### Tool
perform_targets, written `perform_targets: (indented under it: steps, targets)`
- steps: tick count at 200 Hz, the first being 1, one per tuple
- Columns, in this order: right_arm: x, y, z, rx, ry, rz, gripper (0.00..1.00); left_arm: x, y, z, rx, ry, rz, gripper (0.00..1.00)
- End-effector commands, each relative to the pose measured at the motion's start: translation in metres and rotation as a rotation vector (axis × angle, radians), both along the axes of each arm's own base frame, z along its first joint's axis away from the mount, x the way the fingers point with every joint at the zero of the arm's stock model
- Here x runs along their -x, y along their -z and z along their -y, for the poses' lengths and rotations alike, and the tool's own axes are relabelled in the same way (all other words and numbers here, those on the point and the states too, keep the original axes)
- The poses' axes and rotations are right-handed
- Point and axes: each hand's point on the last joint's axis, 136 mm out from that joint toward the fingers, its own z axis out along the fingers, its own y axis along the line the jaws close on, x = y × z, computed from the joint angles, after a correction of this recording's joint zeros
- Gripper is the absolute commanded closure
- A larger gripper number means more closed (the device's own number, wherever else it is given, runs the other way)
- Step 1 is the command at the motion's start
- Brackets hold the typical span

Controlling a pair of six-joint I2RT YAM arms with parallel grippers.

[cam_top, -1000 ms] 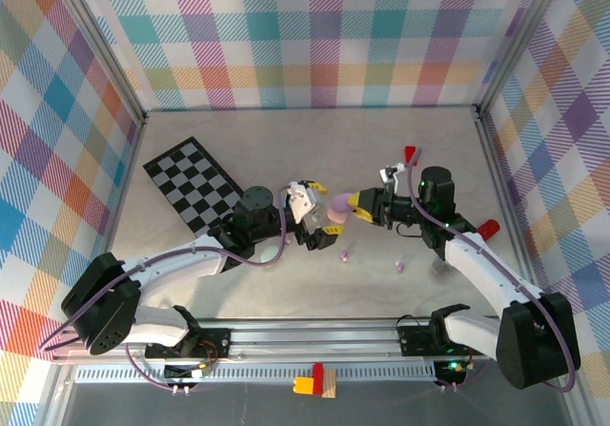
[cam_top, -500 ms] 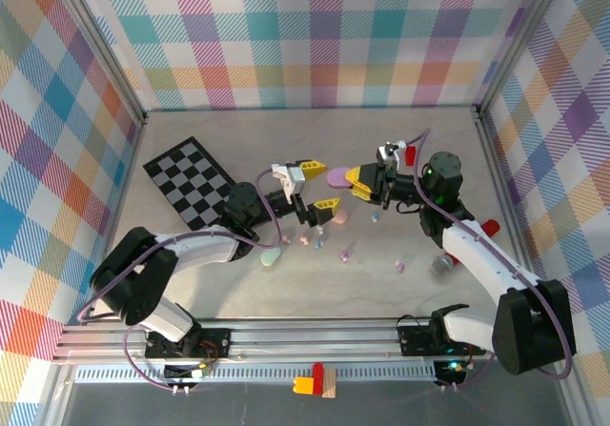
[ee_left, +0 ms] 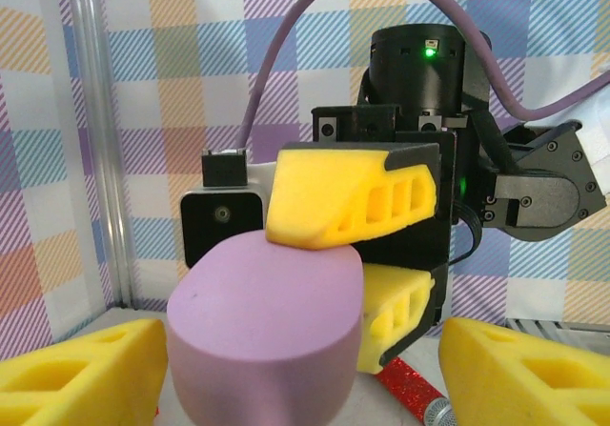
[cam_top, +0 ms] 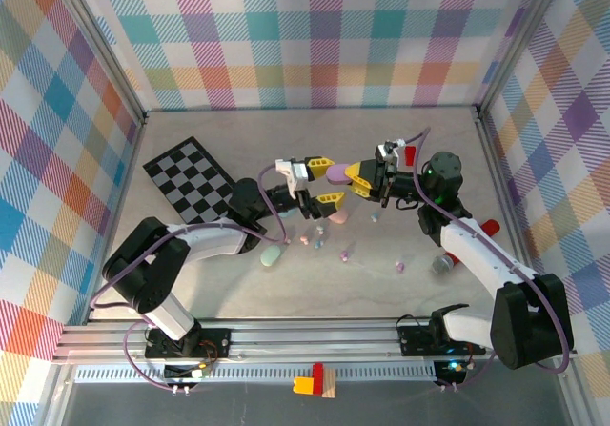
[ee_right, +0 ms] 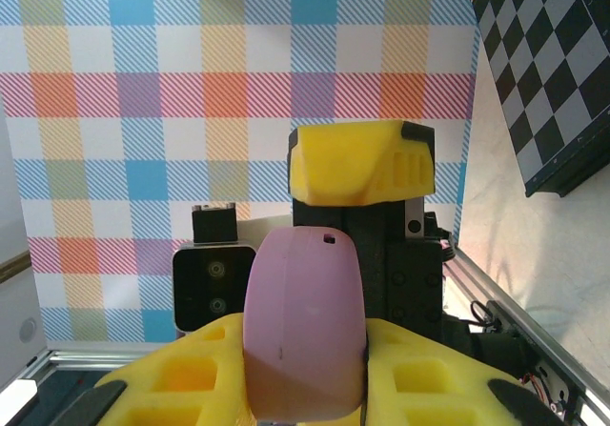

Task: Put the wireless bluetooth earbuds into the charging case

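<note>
My right gripper (cam_top: 351,178) (ee_right: 305,378) is held above the table, shut on a purple oval charging case (cam_top: 337,172) (ee_right: 305,321) that sticks out leftward. My left gripper (cam_top: 322,182) (ee_left: 295,378) faces it, open, its yellow fingers (ee_left: 81,369) on either side of the case's free end (ee_left: 267,331) without touching. A pink case (cam_top: 338,218) and a mint case (cam_top: 273,254) lie on the table below. Tiny pastel earbuds are scattered there: near the pink case (cam_top: 317,244), a purple one (cam_top: 345,253), another purple (cam_top: 400,267) and a light one (cam_top: 375,218).
A black-and-white checkered mat (cam_top: 191,183) lies at the left. A red glitter stick with a silver tip (ee_left: 412,390) lies under the right arm, its red end (cam_top: 488,227) showing by the right wall. Plaid walls enclose the table.
Both grippers rose higher above the table and moved back; the right one lifted the purple case. The left gripper then edged closer, its open fingers now around the case's end.
</note>
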Motion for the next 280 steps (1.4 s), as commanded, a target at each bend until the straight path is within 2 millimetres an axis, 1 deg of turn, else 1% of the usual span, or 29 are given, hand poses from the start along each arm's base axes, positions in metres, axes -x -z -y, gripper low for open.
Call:
perform_targets:
  steps: [1,47,80,145,170,173,191,230,243,257,280]
  targets:
    - [0.002,-0.014,0.002,-0.019,-0.001,0.045,0.98,0.006,-0.019,0.002,0.041,0.047,0.06,0.3]
    - [0.002,-0.016,0.003,-0.019,0.006,0.044,0.98,0.006,-0.016,0.003,0.031,0.055,0.067,0.35]
    - [0.001,-0.014,0.003,-0.015,0.015,0.043,0.98,0.004,-0.014,0.004,0.033,0.051,0.054,0.44]
    - [0.003,-0.016,0.004,-0.006,0.014,0.058,0.99,0.002,-0.014,0.006,0.036,0.06,0.034,0.46]
    - [0.005,-0.015,0.004,-0.001,0.01,0.062,0.99,0.003,-0.016,0.006,0.038,0.064,0.035,0.5]
    - [0.005,-0.011,0.003,0.008,0.009,0.041,0.99,0.003,-0.016,0.006,0.039,0.064,0.035,0.51]
    - [0.006,-0.01,0.004,0.019,0.01,0.042,0.98,0.004,-0.017,0.006,0.04,0.068,0.036,0.53]
    - [0.006,-0.009,0.004,0.025,0.011,0.042,0.98,0.005,-0.016,0.007,0.036,0.083,0.029,0.53]
    - [0.006,-0.013,0.004,0.016,0.014,0.053,0.98,0.005,-0.014,0.007,0.033,0.083,0.028,0.52]
    - [0.007,-0.019,0.004,0.0,0.011,0.072,0.98,0.005,-0.013,0.008,0.031,0.085,0.027,0.48]
    - [0.007,-0.021,0.004,-0.002,0.012,0.076,0.98,0.005,-0.012,0.008,0.029,0.087,0.025,0.48]
